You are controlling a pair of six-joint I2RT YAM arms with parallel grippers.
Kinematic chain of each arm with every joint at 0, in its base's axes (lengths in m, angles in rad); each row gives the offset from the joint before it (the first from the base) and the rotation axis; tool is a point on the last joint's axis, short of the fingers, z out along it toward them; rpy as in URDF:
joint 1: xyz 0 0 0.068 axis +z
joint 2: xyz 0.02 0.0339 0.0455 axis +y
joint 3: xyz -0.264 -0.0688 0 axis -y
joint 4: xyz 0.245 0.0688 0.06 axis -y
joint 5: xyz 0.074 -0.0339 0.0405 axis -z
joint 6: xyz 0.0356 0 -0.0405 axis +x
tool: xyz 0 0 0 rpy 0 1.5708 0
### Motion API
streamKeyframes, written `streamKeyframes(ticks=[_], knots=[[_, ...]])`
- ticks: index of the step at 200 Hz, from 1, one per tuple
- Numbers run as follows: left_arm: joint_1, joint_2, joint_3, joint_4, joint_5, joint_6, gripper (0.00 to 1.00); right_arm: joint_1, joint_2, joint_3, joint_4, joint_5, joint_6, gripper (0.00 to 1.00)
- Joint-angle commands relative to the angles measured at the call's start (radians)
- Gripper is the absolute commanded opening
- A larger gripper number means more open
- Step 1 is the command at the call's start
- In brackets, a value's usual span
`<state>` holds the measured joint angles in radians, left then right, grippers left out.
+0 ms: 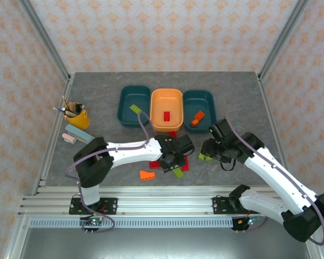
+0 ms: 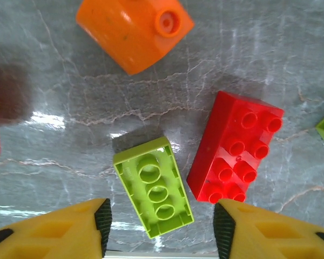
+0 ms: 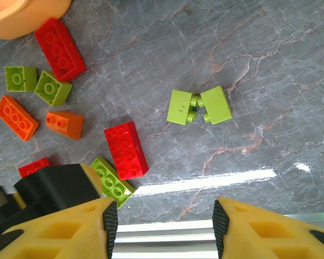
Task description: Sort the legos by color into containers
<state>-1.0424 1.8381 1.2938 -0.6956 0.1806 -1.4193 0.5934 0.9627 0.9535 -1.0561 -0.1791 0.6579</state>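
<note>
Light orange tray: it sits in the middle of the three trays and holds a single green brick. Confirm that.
One thing is wrong: the colour. The single brick in the light orange tray is red, not green. The rest stands: the tray sits in the middle of the three and holds one brick, as the top external view shows.

A small yellow plastic cup (image 1: 78, 119) stands on the left side of the grey stone-look table (image 1: 97, 91). Pencils (image 1: 69, 107) stick out of it. Just in front of the cup lie a pale blue eraser (image 1: 79, 133) and a pink eraser (image 1: 69, 138), side by side. Pale walls with orange flowers (image 1: 167, 32) stand around the table.
</note>
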Motion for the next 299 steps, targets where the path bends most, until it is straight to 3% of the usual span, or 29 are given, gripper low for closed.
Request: streamKeyframes(ticks=[1,34,182,258,299], knots=[[-0.008,-0.015,-0.036,0.008,-0.024,-0.196,0.50,0.005,-0.031,-0.009,-0.031,0.013,0.010,0.52],[-0.008,-0.028,-0.089,0.061,-0.035,-0.301,0.48,0.005,-0.054,-0.019,-0.011,-0.020,-0.005,0.53],[-0.005,0.065,-0.030,0.053,-0.018,-0.320,0.59,0.005,-0.096,-0.045,0.044,-0.063,0.006,0.56],[-0.007,0.185,0.077,-0.079,0.019,-0.274,0.50,0.005,-0.076,-0.038,0.057,-0.044,0.014,0.56],[-0.010,0.213,0.079,-0.043,0.000,-0.271,0.46,0.005,-0.072,-0.030,0.056,-0.033,0.012,0.56]])
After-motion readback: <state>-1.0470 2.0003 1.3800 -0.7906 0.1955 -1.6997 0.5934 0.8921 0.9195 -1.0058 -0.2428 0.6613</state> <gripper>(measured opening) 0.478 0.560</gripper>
